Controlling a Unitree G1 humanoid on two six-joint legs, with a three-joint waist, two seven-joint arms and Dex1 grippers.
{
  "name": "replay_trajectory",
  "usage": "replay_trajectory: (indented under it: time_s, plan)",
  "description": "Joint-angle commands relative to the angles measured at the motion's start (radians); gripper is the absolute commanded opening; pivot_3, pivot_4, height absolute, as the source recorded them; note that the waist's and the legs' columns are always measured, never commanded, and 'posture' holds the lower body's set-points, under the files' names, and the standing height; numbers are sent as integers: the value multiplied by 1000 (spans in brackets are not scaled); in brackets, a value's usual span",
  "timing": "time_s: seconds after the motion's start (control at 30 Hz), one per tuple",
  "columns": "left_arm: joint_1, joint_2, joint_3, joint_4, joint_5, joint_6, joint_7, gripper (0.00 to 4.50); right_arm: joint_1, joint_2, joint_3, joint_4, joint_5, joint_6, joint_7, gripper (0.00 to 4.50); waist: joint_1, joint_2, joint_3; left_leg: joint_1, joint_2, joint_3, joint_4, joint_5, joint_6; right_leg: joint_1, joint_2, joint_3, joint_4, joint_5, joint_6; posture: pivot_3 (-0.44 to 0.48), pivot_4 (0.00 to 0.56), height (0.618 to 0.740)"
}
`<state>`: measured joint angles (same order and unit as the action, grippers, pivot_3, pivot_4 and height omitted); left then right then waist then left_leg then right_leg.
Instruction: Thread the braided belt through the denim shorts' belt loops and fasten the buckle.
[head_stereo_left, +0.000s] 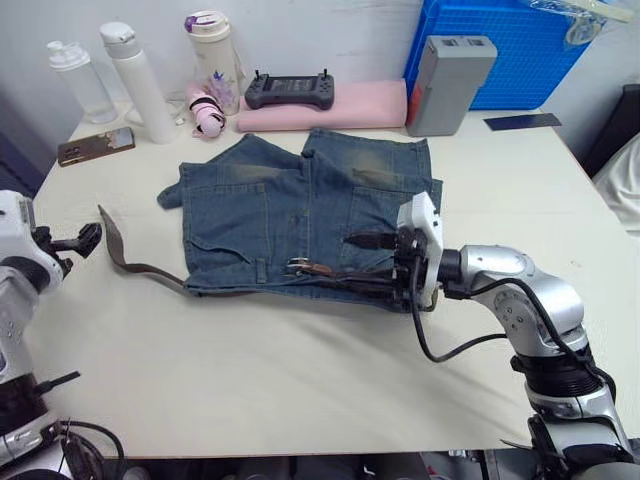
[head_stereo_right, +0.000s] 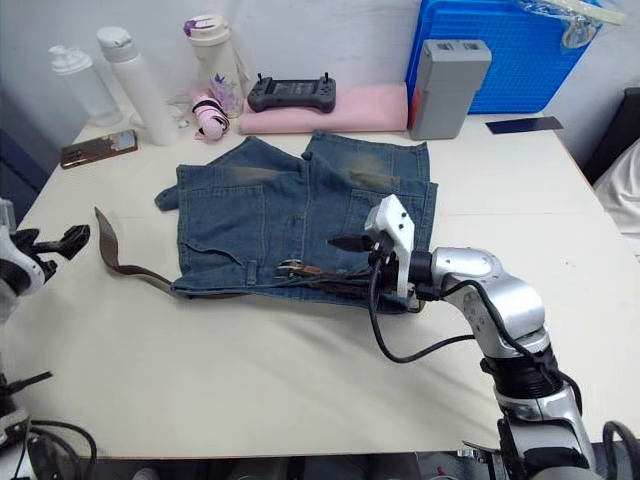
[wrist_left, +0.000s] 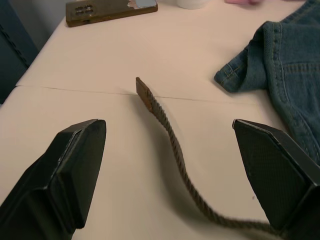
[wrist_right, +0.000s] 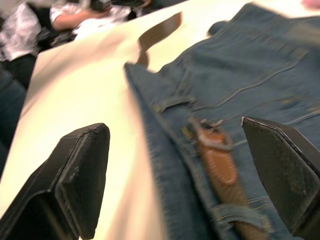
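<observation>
The denim shorts (head_stereo_left: 300, 205) lie flat mid-table, waistband nearest me. The braided belt (head_stereo_left: 150, 270) runs along the waistband under a belt loop (wrist_right: 172, 103). Its free end trails left onto the bare table and finishes in a brown leather tip (wrist_left: 144, 92). The buckle (wrist_right: 212, 131) with its leather tab rests on the waistband, unfastened. My right gripper (head_stereo_left: 362, 262) is open just right of the buckle, its fingers straddling the waistband without holding anything. My left gripper (head_stereo_left: 80, 240) is open and empty, hovering left of the belt's tip.
Along the far edge stand three bottles (head_stereo_left: 135, 80), a phone (head_stereo_left: 95, 146), a controller (head_stereo_left: 290, 92) on a pink pad, a grey box (head_stereo_left: 450, 82) and a blue crate (head_stereo_left: 500, 40). Bare tabletop stretches in front of the shorts.
</observation>
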<state>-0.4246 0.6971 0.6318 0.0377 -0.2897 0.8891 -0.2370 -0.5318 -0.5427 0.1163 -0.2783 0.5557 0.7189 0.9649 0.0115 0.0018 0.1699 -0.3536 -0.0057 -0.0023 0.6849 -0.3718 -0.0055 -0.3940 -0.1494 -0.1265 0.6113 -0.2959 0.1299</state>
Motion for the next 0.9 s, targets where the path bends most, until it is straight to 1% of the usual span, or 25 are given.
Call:
replay_trajectory:
  time_s: [0.03,0.17,0.27,0.4,0.43,0.5,0.53,0.7,0.73,0.77,0.9]
  plan:
    - [-41,-6,-20,120,4,-53,10,4398,-2,-12,5,-50,2,-31,18,4450,-4,0,0,0,0,1,0,0,0,0,0,0,0,0,0,0,150,739]
    - [-75,-16,-24,267,15,-126,40,4398,10,-17,5,-73,12,-25,17,4450,-16,-3,2,0,1,4,0,0,0,0,0,-1,0,0,0,0,150,739]
    - [-89,-14,-29,342,11,-165,48,4398,17,-16,-2,-85,17,-17,8,4450,-16,-6,4,0,1,5,0,0,0,0,1,-2,0,0,0,0,150,739]
    - [-111,-16,-32,424,6,-211,62,4398,23,-19,-4,-92,19,-11,-1,4450,-15,-7,4,0,1,5,0,0,0,0,0,-1,0,0,0,0,150,739]
    - [-114,-19,-30,434,-2,-226,58,4167,24,-20,-5,-93,18,-11,-4,4500,-14,-7,4,0,1,5,0,0,0,0,0,-2,0,0,0,0,150,739]
    - [-112,-19,-41,428,-7,-251,41,3557,26,-22,-6,-93,15,-11,-7,4500,-13,-7,4,0,1,5,0,0,0,0,0,-2,1,0,0,0,150,739]
    - [-111,-17,-46,420,-8,-256,35,3135,26,-23,-6,-92,13,-11,-9,4500,-13,-7,4,0,0,5,0,0,0,0,0,-2,0,0,0,0,150,739]
    - [-99,-5,-75,390,-7,-283,7,639,26,-24,2,-85,4,-15,-19,4500,-14,-8,3,0,1,5,0,0,0,0,0,-2,1,0,0,0,150,739]
    - [-94,-4,-81,376,-6,-292,-2,235,26,-24,5,-84,2,-17,-21,4500,-15,-8,3,0,1,5,0,0,0,0,0,-2,0,0,0,0,150,739]
    - [-87,-2,-90,357,-3,-304,-13,56,26,-24,7,-82,-2,-20,-23,4500,-15,-8,3,0,1,5,0,0,0,0,0,-2,0,0,0,0,150,739]
    - [-56,14,-127,285,17,-337,-39,56,18,-25,11,-72,-19,-28,-28,4500,-14,-8,3,0,1,5,0,0,0,0,0,-2,0,0,0,0,150,739]
